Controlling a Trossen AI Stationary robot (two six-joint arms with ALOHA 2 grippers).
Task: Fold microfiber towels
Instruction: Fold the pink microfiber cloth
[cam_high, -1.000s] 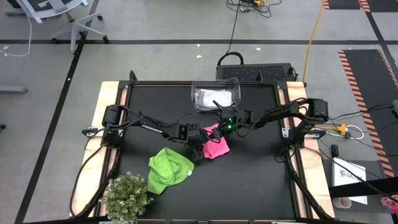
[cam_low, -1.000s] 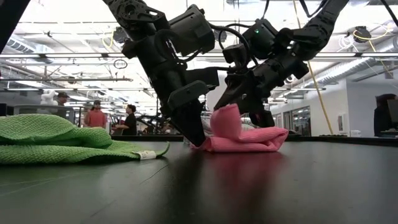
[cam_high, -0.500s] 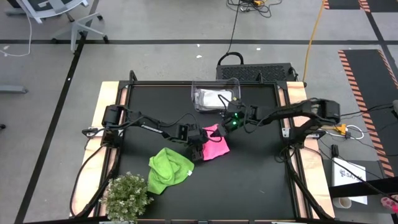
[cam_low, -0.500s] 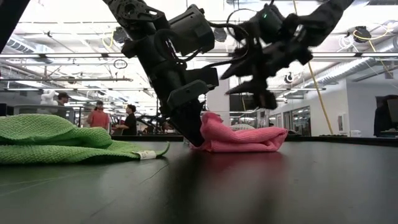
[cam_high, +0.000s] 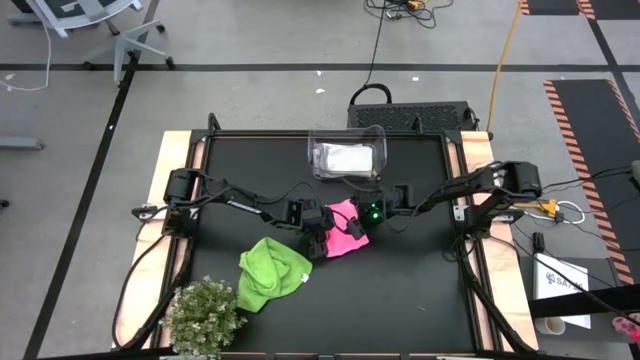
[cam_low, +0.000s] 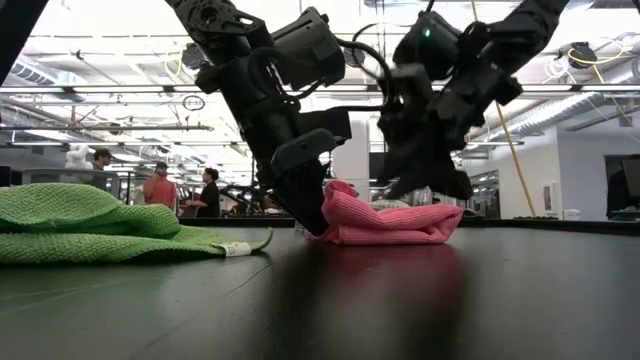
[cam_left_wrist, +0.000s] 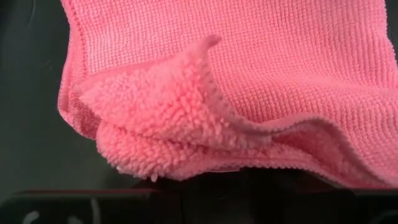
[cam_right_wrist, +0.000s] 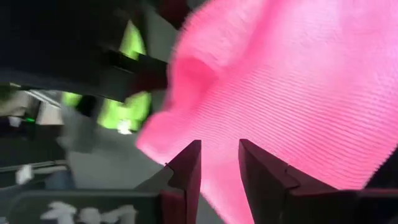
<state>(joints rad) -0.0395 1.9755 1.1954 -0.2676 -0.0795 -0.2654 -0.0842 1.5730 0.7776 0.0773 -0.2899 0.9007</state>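
Note:
A bright pink towel (cam_high: 346, 230) lies folded on the black table near its middle, and fills the left wrist view (cam_left_wrist: 261, 56). My left gripper (cam_low: 312, 218) is shut on the towel's left end, slanting down onto it. My right gripper (cam_right_wrist: 219, 163) hovers just above the towel's right half (cam_low: 425, 185). It is open by a narrow gap with nothing between its fingers. A lime green towel (cam_high: 272, 272) lies crumpled near the front left. White towels (cam_high: 343, 158) lie in the clear bin. My left gripper holds the pink towel by its left end, where several fluffy layers (cam_left_wrist: 186, 168) run in between the fingers. The fingers slant down from the table's left. The gripper's own body hides the pinch. The towel lies slack on the table (cam_low: 400, 222).
A clear plastic bin (cam_high: 348, 140) stands at the far edge, behind the pink towel. A small bushy plant (cam_high: 205, 315) stands at the front left corner. People stand in the room far behind the table (cam_low: 155, 188). Bare black tabletop (cam_high: 410, 290) stretches front right.
My right gripper has let go of the raised fold of the pink towel, gone up and toward the far edge, then come back over the towel. The raised fold has slumped down onto the rest of the towel. The towel's left end has stayed put.

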